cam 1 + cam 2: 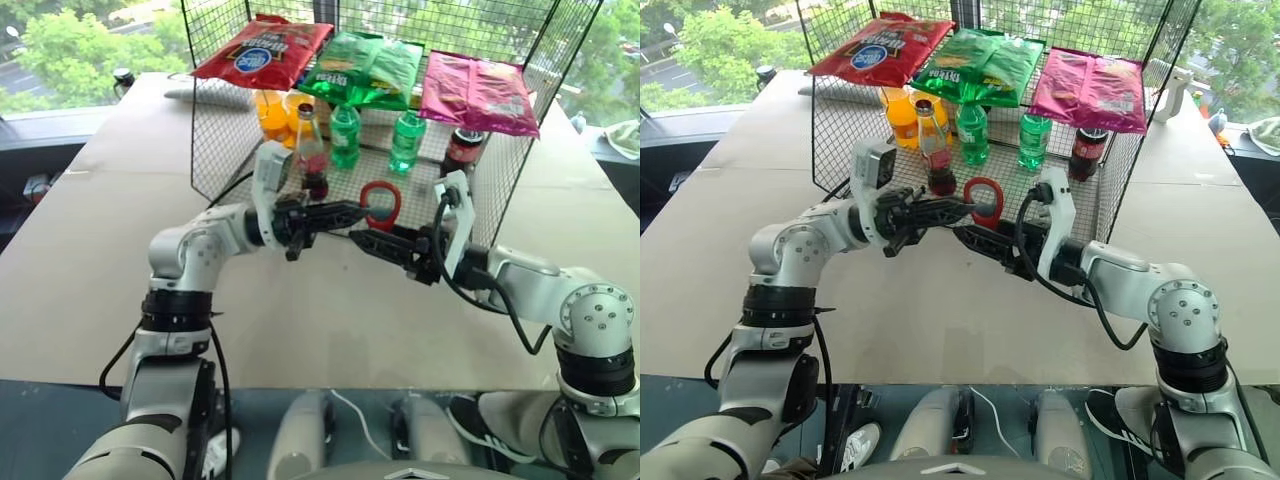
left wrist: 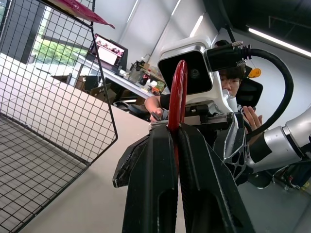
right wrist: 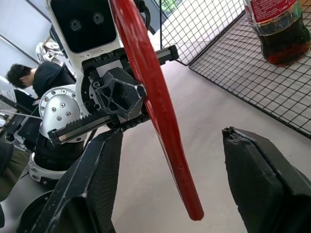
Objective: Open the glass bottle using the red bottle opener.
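A: Where is the red bottle opener (image 1: 381,205) sitting?

B: Near the middle of the head view, with its ring upright. The left gripper (image 1: 352,212) is clamping its fingers together on the opener's handle, reaching in from the left.

A: And the right gripper (image 1: 362,238)?

B: It is reaching in from the right, just below the opener. In its wrist view its black fingers (image 3: 265,179) are standing apart on either side of the red handle, not touching it.

A: The glass bottle (image 1: 310,152)?

B: It is standing upright on the floor of the wire basket (image 1: 215,150), up and to the left of the opener in the frame, beside two green bottles (image 1: 345,136). Snack bags (image 1: 262,50) are lying on top of the basket.
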You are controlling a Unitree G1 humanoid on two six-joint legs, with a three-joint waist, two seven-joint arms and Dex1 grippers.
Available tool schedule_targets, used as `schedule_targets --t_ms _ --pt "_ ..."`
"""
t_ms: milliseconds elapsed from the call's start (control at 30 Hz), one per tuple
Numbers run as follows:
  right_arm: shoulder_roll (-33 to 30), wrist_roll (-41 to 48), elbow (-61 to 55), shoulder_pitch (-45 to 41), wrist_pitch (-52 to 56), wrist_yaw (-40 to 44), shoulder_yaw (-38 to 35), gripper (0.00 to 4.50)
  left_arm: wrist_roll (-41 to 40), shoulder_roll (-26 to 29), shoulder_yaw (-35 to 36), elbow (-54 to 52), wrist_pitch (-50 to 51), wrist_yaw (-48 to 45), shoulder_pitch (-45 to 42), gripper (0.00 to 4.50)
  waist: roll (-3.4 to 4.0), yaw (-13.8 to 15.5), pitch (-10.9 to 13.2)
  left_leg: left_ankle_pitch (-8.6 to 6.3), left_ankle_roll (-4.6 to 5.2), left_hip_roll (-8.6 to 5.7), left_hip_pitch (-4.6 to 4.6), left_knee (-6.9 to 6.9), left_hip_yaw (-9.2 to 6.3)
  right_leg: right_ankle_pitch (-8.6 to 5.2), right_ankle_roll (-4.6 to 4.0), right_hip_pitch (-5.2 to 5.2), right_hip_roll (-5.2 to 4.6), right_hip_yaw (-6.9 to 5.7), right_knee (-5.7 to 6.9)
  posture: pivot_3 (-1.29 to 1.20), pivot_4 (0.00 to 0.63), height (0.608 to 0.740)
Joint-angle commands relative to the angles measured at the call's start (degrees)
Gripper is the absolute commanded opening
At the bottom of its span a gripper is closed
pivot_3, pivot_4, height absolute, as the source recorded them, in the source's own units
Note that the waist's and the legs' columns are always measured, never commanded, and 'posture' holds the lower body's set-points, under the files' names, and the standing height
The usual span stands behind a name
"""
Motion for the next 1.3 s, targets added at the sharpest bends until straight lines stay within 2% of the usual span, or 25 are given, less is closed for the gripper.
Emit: schedule_targets --t_ms 33,167,200,267,500,600,733,867,933,967,1067,1100,1167,1200,1233,1300 --pt "-0.8 1.6 -2.4 -0.4 -1.2 1.2 0.0 3.4 -1.5 0.5 0.7 -0.1 0.1 -0.5 -0.9 0.0 0.0 0.0 0.0 0.0 0.0 0.0 0.0 0.0 0.0 0.0 0.0 0.0 0.0 0.0 0.0 0.0 0.15 0.74" --pt "-1.0 0.9 -2.1 -0.5 -1.1 1.7 0.8 1.7 -1.8 0.6 0.5 -0.5 0.2 -0.3 -0.6 0.0 0.0 -0.1 0.0 0.0 0.0 0.01 -0.05 -0.01 0.0 0.0 0.0 -0.05 -0.01 0.01 -0.01 0.0 0.15 0.74" --pt "-1.2 0.7 -2.1 -0.5 -1.0 1.8 1.0 1.04 -1.8 0.5 0.5 -0.5 0.2 -0.2 -0.6 0.0 0.01 -0.1 0.0 0.0 0.0 0.0 -0.06 -0.01 0.0 0.0 0.0 -0.07 -0.01 0.01 -0.01 0.0 0.15 0.74" --pt "-1.4 0.8 -2.2 -0.4 -1.0 1.9 1.3 0.07 -2.0 0.4 0.6 -0.5 0.3 0.1 -0.6 0.0 0.01 -0.2 0.0 0.0 0.0 0.0 -0.07 -0.02 0.01 0.0 0.0 -0.08 -0.02 0.01 -0.01 0.0 0.15 0.74" --pt "-2.2 0.9 -2.1 -0.1 -1.2 2.4 1.1 0.07 -2.3 0.4 0.9 0.0 0.6 0.5 -0.6 0.0 0.02 -0.2 0.0 0.0 0.0 0.01 -0.09 -0.03 0.01 0.0 0.0 -0.09 -0.02 0.01 -0.03 0.0 0.15 0.74" --pt "-2.6 0.1 -2.1 -0.2 -1.2 2.9 1.0 0.07 -5.0 1.4 2.0 0.5 4.9 0.5 -0.9 0.0 0.02 -0.2 0.0 -0.01 0.0 0.01 -0.08 -0.04 0.0 0.0 0.0 -0.09 -0.02 0.01 -0.05 0.0 0.15 0.74" --pt "-3.9 -2.8 -2.8 0.3 -1.4 3.9 0.7 0.0 -6.8 3.4 3.0 -2.0 7.5 1.1 0.2 1.39 0.05 -0.3 0.1 -0.01 0.0 0.01 -0.1 -0.05 0.0 -0.01 0.0 -0.11 -0.02 0.01 -0.07 0.0 0.15 0.74" --pt "-5.8 -7.4 -4.6 2.1 -1.9 5.3 0.5 0.0 -6.5 4.7 5.5 -4.7 5.9 4.7 2.8 3.38 0.09 -0.3 0.1 -0.01 0.0 0.01 -0.11 -0.11 0.01 -0.01 -0.01 -0.11 -0.05 0.01 -0.16 0.0 0.15 0.74" --pt "-8.0 -13.5 -7.5 4.6 -2.9 7.8 1.1 0.0 -5.0 4.9 7.7 -6.7 3.2 8.5 5.0 4.23 0.1 -0.3 0.1 -0.01 0.01 0.01 -0.14 -0.12 0.01 -0.01 -0.01 -0.12 -0.07 0.0 -0.2 0.0 0.15 0.74" --pt "-9.1 -16.8 -9.1 6.1 -3.8 9.1 1.5 0.0 -3.4 4.5 8.7 -7.9 0.7 11.3 6.2 4.37 0.1 -0.3 0.1 -0.02 0.01 0.01 -0.16 -0.14 0.01 -0.01 -0.01 -0.13 -0.08 0.0 -0.25 0.0 0.15 0.74" --pt "-9.7 -21.8 -12.0 9.7 -6.3 10.9 0.9 0.0 6.2 2.4 8.9 -11.5 -12.6 19.5 10.0 4.37 0.1 -0.1 0.1 -0.02 0.02 0.0 -0.18 -0.25 0.02 0.0 -0.01 -0.12 -0.11 -0.02 -0.4 0.0 0.15 0.74" --pt "-9.6 -22.7 -12.8 10.8 -6.9 10.8 0.2 0.0 10.1 1.4 9.0 -12.1 -15.8 24.7 10.7 4.37 0.1 0.0 0.1 -0.02 0.01 0.0 -0.18 -0.26 0.03 0.0 -0.01 -0.12 -0.11 -0.02 -0.42 0.0 0.15 0.74" --pt "-9.5 -25.2 -14.4 12.9 -8.7 10.8 -1.4 0.0 23.4 0.6 7.2 -11.6 -20.3 41.0 10.8 4.37 0.09 0.4 0.1 -0.02 0.01 0.0 -0.19 -0.26 0.04 0.02 -0.01 -0.11 -0.13 -0.03 -0.45 0.0 0.15 0.74" --pt "-10.0 -26.9 -15.2 13.5 -9.4 11.3 -1.9 0.0 24.3 1.7 6.4 -9.8 -20.3 40.5 10.1 4.37 0.09 0.6 0.1 -0.02 0.01 0.0 -0.18 -0.26 0.04 0.02 -0.01 -0.1 -0.13 -0.03 -0.45 0.0 0.15 0.74" --pt "-10.6 -28.5 -15.8 13.9 -10.1 12.2 -2.1 0.0 22.3 2.1 6.1 -8.3 -23.0 34.9 9.7 4.37 0.09 0.9 0.1 -0.02 0.01 -0.01 -0.17 -0.26 0.04 0.02 -0.01 -0.09 -0.13 -0.03 -0.45 0.0 0.15 0.74" --pt "-11.7 -30.5 -16.9 14.8 -10.9 14.1 -2.6 0.0 21.4 1.2 7.2 -4.7 -23.1 35.9 8.1 4.37 0.1 1.0 0.1 -0.02 0.01 -0.01 -0.18 -0.27 0.07 0.01 -0.01 -0.12 -0.09 -0.04 -0.46 0.0 0.15 0.74"
